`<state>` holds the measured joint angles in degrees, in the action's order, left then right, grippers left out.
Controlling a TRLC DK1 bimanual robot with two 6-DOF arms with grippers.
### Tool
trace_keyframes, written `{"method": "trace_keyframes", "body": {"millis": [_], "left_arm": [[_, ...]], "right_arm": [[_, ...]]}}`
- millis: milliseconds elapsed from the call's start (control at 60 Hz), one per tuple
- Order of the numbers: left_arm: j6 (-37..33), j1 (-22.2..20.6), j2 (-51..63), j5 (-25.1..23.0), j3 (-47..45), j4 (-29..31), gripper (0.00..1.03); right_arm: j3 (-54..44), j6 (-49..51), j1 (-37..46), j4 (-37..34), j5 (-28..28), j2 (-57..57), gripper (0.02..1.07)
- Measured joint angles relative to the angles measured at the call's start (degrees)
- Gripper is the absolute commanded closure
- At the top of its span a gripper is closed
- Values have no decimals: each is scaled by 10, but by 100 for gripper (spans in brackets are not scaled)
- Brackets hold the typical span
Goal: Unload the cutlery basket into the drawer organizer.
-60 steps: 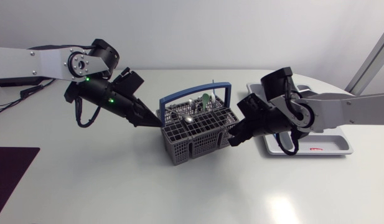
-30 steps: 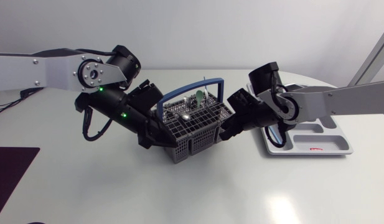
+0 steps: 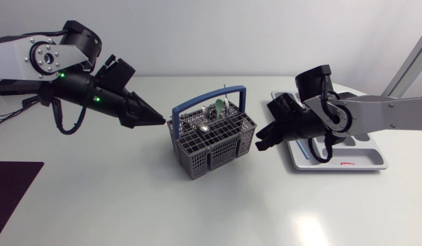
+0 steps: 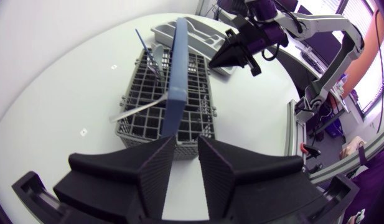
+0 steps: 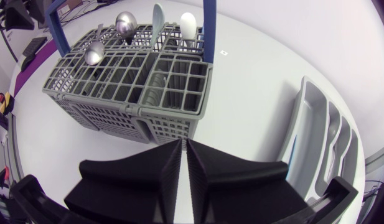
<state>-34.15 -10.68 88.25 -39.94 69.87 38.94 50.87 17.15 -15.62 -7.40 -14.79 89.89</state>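
Fingers on my left gripper (image 4: 187, 146) stand narrowly apart, empty, near the cutlery basket (image 3: 209, 158), whose mesh hides most of some utensils (image 5: 125, 23); my right gripper (image 5: 183, 146) has its fingers pressed together, empty.

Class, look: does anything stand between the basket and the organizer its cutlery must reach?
Yes: the right pincer hangs in the gap between the basket and the organizer, close beside the basket's wall.

The head view looks down from high over the table (image 3: 197, 212). The left wrist view looks past the left gripper (image 4: 187, 142) across the cutlery basket (image 4: 145, 109), close ahead. The right wrist view faces it from the opposite side, equally close. All three share it.
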Motion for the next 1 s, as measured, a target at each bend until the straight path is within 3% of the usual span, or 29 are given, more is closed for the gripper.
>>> {"method": "trace_keyframes", "body": {"millis": [183, 283, 650, 1000], "left_arm": [[56, -3, 46, 51, 2, -130, 74], [77, -11, 73, 76, 4, -169, 74], [91, -63, 92, 80, 5, -178, 74], [89, -121, 37, 85, -38, -129, 74]], "right_arm": [[2, -1, 0, 1, 1, 7, 93], [9, -3, -1, 1, 6, 20, 93], [50, -26, -10, 14, 26, 64, 93], [122, -43, -35, 14, 29, 107, 93]]}}
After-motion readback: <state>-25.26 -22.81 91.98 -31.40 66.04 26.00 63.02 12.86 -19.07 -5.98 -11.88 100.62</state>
